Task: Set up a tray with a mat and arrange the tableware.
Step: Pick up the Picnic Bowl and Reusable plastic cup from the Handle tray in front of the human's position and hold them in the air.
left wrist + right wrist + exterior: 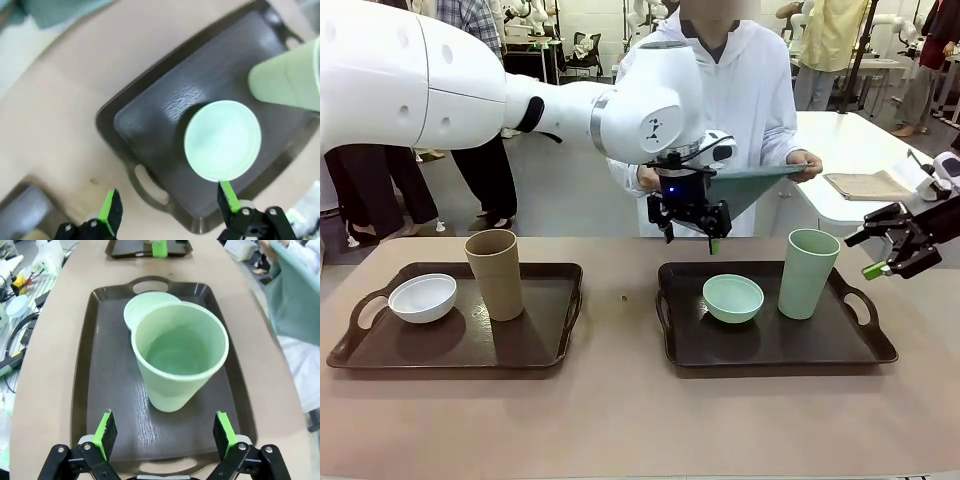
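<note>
Right now both of my pincers stand wide open with nothing in them. The left pincer (692,238) hangs above the far left corner of the right-hand tray (770,360), its arm reaching across the middle of the surface (620,420). The right pincer (868,252) waits off that tray's right end. On that tray the mint bowl (733,297) sits beside the mint tumbler (808,272), near it but apart. The left-hand tray (450,360) carries the white bowl (422,297) and the tan tumbler (495,273). The mat (750,180) is not down yet; the person at the far side holds it up in a hand (805,165), just behind my left arm. What matters for the next move, as I judge it, is the tumbler's line. In the right wrist view it stands upright, long axis vertical, mouth up, dead ahead and centred between my two green pads, so the right arm is the nearer one and could close on its wall from the side. In the left wrist view the bowl lies below and just past one pad, off to that side of the gap, so I would have to shift across before descending on it. I reckon the tray must be cleared for the mat.
</note>
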{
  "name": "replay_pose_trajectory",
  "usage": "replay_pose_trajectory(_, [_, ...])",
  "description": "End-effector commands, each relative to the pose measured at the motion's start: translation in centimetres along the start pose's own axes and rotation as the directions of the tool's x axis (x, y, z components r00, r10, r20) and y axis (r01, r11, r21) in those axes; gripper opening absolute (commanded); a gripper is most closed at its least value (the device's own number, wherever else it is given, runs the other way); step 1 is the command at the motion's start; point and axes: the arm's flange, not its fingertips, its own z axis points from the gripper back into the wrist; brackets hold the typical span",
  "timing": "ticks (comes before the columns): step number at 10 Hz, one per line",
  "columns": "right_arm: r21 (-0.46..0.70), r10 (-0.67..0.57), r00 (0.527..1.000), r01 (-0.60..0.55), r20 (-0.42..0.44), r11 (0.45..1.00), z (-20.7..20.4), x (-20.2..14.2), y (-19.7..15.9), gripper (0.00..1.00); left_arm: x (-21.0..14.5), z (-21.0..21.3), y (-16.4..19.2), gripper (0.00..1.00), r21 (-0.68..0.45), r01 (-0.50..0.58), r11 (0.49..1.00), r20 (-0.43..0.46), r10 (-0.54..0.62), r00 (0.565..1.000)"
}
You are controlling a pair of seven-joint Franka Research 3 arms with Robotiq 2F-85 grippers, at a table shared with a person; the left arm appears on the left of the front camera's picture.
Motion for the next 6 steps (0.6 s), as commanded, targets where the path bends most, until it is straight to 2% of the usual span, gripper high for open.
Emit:
replay_pose_trajectory(1, [0.01, -0.03, 0.999, 0.03, 0.028, 1.0, -0.3, -2.4, -1.6, 1.0, -2.8, 0.8, -2.3, 1.0, 0.148, -0.194, 0.97, -0.026, 0.2, 0.979])
replay_pose_trajectory(3, [0.02, -0.038, 0.998, 0.037, 0.039, 0.999, -1.2, -3.2, -2.0, 1.0, -2.8, -0.7, -2.3, 1.0, 0.145, -0.283, 0.948, -0.011, 0.288, 0.958])
replay_pose_trajectory(6, [0.034, 0.001, 0.994, -0.005, 0.106, 0.999, -3.8, -3.3, -2.2, 1.0, -3.2, -4.3, -2.3, 1.0, 0.101, -0.318, 0.943, 0.005, 0.319, 0.948])
